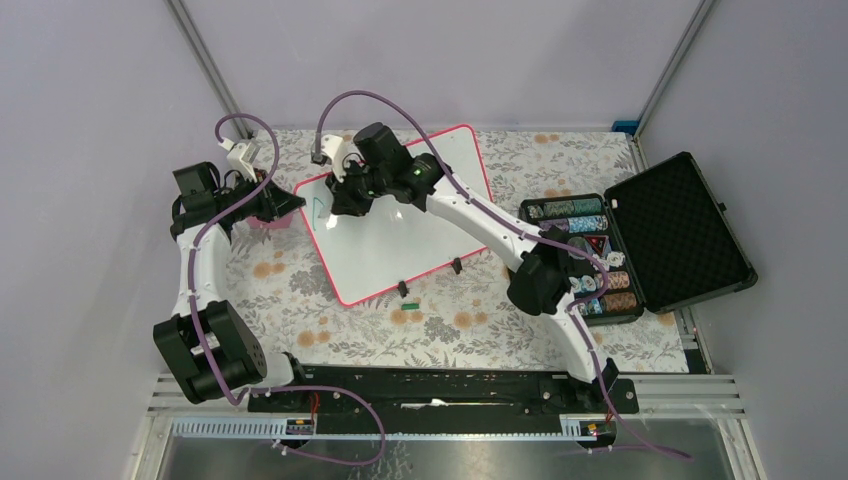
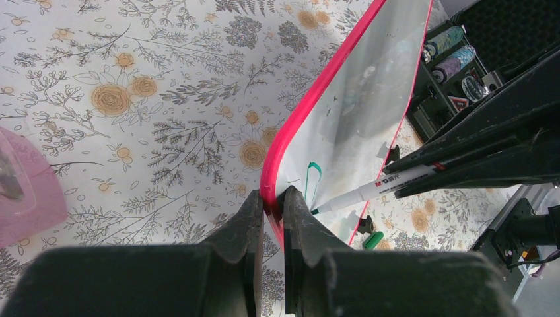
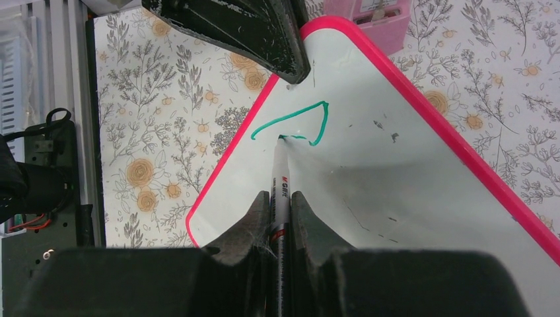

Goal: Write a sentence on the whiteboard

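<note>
Right hand [image 3: 280, 198] grips marker [image 3: 280, 173], tip touching whiteboard [image 3: 403, 191].

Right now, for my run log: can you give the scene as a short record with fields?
whiteboard: on the table, pink frame
left gripper: shut on the whiteboard's edge near a corner
right gripper: shut on the marker, tip at the stroke
stroke: one green loop, no full sentence yet
case: open, right of the whiteboard

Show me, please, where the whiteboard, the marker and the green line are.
whiteboard [image 1: 400, 245]: top external view, bare white middle.
marker [image 3: 280, 178]: right wrist view, white barrel.
green line [image 3: 322, 122]: right wrist view, its right side.
</note>
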Robot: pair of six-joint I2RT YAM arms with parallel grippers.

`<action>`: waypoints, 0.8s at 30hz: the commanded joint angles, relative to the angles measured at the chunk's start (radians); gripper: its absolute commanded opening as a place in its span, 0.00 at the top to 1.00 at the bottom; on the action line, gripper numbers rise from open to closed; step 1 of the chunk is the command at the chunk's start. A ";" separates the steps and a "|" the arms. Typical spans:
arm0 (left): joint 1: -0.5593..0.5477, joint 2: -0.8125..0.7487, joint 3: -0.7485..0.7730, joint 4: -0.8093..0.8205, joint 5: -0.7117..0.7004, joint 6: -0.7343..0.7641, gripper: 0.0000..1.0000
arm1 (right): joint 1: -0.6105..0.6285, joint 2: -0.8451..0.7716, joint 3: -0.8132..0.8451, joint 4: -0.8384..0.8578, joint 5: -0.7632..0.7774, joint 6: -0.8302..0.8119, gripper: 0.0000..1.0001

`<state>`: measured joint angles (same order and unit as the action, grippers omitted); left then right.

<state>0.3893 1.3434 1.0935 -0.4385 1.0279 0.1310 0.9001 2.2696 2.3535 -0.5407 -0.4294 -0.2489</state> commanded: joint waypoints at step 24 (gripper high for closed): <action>-0.031 -0.012 0.002 -0.025 -0.005 0.079 1.00 | 0.017 -0.049 -0.054 0.008 0.058 -0.059 1.00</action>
<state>0.3885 1.3434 1.0935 -0.4385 1.0206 0.1314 0.9154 2.2780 2.3360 -0.5400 -0.4309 -0.2729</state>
